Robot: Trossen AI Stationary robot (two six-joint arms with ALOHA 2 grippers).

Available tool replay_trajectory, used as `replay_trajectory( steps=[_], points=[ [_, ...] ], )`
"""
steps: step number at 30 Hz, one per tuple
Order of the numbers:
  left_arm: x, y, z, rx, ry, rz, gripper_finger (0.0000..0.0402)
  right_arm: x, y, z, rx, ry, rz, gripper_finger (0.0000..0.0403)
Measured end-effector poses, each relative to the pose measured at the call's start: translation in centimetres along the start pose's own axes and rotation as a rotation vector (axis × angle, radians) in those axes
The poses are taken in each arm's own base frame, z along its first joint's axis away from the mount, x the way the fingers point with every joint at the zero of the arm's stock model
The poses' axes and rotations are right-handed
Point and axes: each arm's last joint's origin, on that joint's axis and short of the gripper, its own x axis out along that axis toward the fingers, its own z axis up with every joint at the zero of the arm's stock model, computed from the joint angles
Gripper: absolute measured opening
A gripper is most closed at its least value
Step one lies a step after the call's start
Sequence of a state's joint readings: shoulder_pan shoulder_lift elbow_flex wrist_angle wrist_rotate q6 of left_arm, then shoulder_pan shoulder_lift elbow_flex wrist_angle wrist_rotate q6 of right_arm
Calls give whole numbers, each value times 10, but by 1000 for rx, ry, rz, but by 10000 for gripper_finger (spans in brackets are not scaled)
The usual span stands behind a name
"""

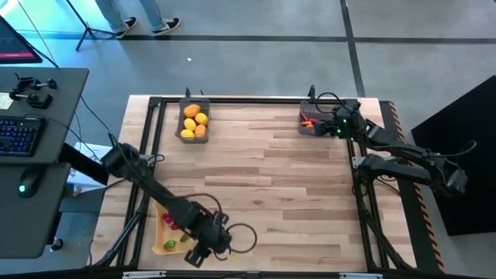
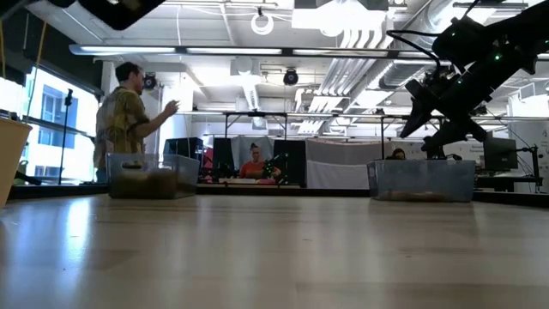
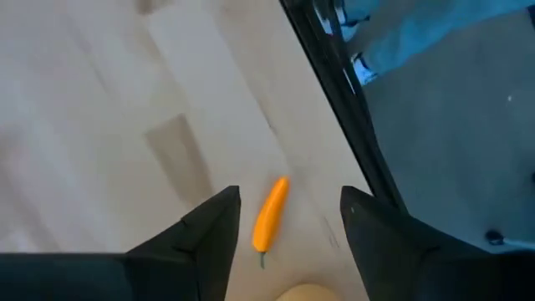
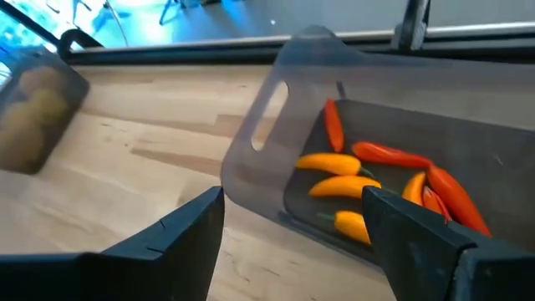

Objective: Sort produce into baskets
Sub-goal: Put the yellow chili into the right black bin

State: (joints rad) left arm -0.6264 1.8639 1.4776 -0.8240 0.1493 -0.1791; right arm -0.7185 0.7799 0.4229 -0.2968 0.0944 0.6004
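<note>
Left fingers (image 3: pixel 209 238) apart, orange chilli (image 3: pixel 270 214) on table between them, untouched; right fingers (image 4: pixel 188 230) apart over chilli bin (image 4: pixel 368 134).

- The high view looked straight down on the whole wooden table (image 1: pixel 271 163), with both arms and the floor beyond its far edge.
- The low view sat at table-top height and faced level across the table into the room; it shared the two grey bins (image 2: pixel 153 176) with the high view.
- The left wrist view looked down, close to the table, at an orange chilli (image 3: pixel 270 214).
- The right wrist view faced, from near, the bin of chillies (image 4: pixel 368 188).
</note>
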Motion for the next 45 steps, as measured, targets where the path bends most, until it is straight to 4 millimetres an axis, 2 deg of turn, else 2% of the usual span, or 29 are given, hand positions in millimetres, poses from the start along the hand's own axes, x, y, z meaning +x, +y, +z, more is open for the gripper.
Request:
replay_trajectory(
  steps=[11, 19, 27, 30, 34, 36, 38, 41, 45],
  points=[
    [59, -8, -8, 64, 159, 15, 205, 0, -2, -3, -3, 30, -20, 272],
    [78, -3, -11, 22, 193, 28, 205, 0, -2, -3, -3, 30, -21, 272],
    [86, -5, -13, 31, 207, 28, 203, 0, -2, -4, -12, 37, -26, 272],
    [90, -6, -13, 48, 205, 28, 182, 0, -3, -5, -13, 47, -38, 272],
    [94, -6, -13, 68, 209, 41, 99, 0, -5, -6, -33, 64, -49, 272],
    [94, -6, -13, 51, 208, 49, 41, 0, -5, -7, -35, 75, -57, 272],
    [92, -1, -12, -5, 208, 46, 13, 0, -5, -7, -35, 77, -57, 272],
    [79, 10, -11, -71, 221, 32, 10, 0, -5, -8, -9, 78, -54, 272],
    [39, 33, -5, -129, 160, 50, 3, 0, -4, -7, 43, 88, -17, 272]
  ],
)
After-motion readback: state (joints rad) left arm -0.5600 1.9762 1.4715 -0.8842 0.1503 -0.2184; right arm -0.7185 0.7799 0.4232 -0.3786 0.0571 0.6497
